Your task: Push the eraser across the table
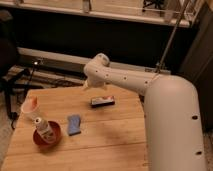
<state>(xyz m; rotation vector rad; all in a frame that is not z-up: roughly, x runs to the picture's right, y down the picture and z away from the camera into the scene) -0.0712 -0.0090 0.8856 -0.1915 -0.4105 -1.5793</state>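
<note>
The eraser (103, 101), a small dark oblong block with a lighter top, lies on the light-brown wooden table (115, 145) a little behind its middle. My gripper (87, 85) hangs at the end of the white arm (117, 76), over the table's far edge. It is above and to the left of the eraser, apart from it. The gripper is open and holds nothing.
A blue pad (74, 124) lies left of centre. At the front left, a red bowl (47, 136) holds a leaning bottle (43, 127). A white cup (30, 106) with something orange in it stands behind it. My bulky white arm housing (175, 125) covers the table's right side.
</note>
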